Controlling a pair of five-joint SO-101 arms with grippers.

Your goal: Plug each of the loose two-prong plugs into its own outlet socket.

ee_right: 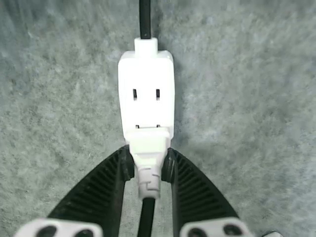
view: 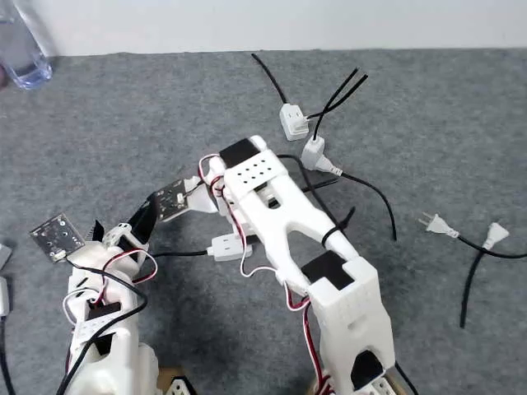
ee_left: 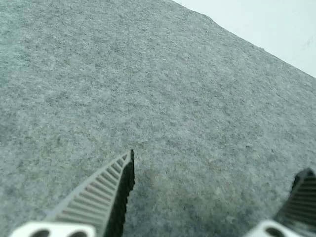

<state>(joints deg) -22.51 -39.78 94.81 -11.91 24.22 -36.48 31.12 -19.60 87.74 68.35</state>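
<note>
Plug (ee_right: 146, 143) is pinched by its ribbed body in the right gripper (ee_right: 147, 157), whose jaws are closed snug on it. In that wrist view it butts against the near end of the block (ee_right: 145, 94); I can't tell if it's fully home. It looks light, hard and smooth, so the body, not the cord, is where to grip. In the left wrist view, the left gripper (ee_left: 217, 165) gapes wide, empty, over carpet (ee_left: 148, 89). From above, a pronged plug (view: 432, 223) and a white plug (view: 494, 234) lie well right of the block (view: 224, 247).
</note>
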